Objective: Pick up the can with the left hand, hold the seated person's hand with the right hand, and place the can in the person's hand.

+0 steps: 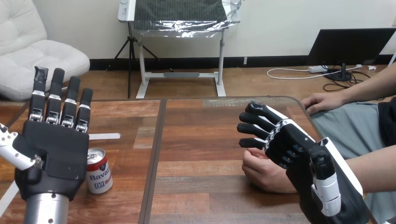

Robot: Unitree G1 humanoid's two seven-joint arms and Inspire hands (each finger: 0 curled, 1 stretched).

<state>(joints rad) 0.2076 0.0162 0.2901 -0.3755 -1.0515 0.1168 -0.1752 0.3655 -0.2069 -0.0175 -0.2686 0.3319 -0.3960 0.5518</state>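
Left hand's fingers [60, 100] are straight and spread, pointing to the far side, grasping nothing. The left hand [53, 154] hangs above the near left of the tabletop [201, 140]. The can [99, 171] stands upright on the tabletop just right of that hand, apart from the fingers and not yet picked up.

Right hand's fingers [254, 128] are loosely stretched toward the left, released, and we see none of them wrapped round anything. The right hand [299, 149] sits over and just beside the person's near hand [264, 173], which lies loosely curled on the tabletop at near right. We cannot tell whether they touch, and we see no hold. The person's far hand [322, 101] rests flat at the far right edge.

Handling, as we judge it: a thin metal drink can with stiff ends and a soft wall that dents if squeezed hard. The sides are smooth, so it is likely slippery. We cannot tell if it is full or empty, so its weight is unknown. The pull tab looks to be in place. We'd take it round the middle of the wall, fingers on one side and thumb opposite, keeping it upright.

Label: red top band, white body, blue lettering and a small blue panel low down. The print faces us, and we are not transcribing it. No other writing on the tabletop.
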